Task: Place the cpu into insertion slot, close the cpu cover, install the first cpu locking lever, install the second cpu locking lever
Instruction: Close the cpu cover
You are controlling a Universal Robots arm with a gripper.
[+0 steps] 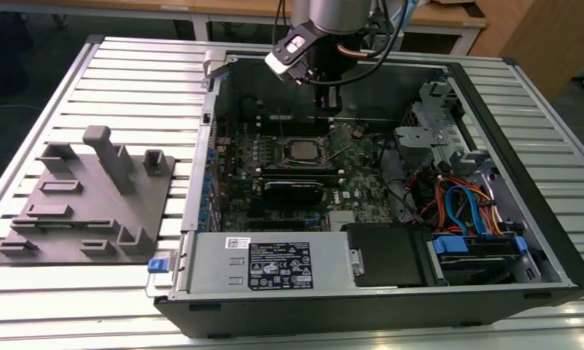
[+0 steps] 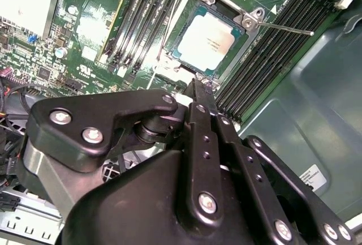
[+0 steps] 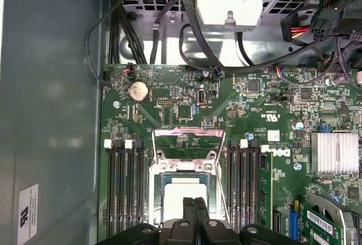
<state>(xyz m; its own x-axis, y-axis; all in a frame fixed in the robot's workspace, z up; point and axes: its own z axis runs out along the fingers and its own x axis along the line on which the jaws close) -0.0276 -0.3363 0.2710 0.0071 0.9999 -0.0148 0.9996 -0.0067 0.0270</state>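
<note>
The cpu (image 2: 206,41) lies flat, metal top up, in the insertion slot (image 2: 182,23), beside the opened cpu cover (image 3: 186,134). The gripper (image 2: 202,85), fingers together, hangs at the slot's edge.

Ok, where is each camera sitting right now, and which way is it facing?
Exterior view: high off the arm, looking down into the open computer case; arm and claw show above the motherboard.
First wrist view: on the wrist, looking past the claw at the cpu.
Second wrist view: on the wrist, behind the claw, angled at the cpu.
Both wrist views share the shut claw and cpu.
</note>
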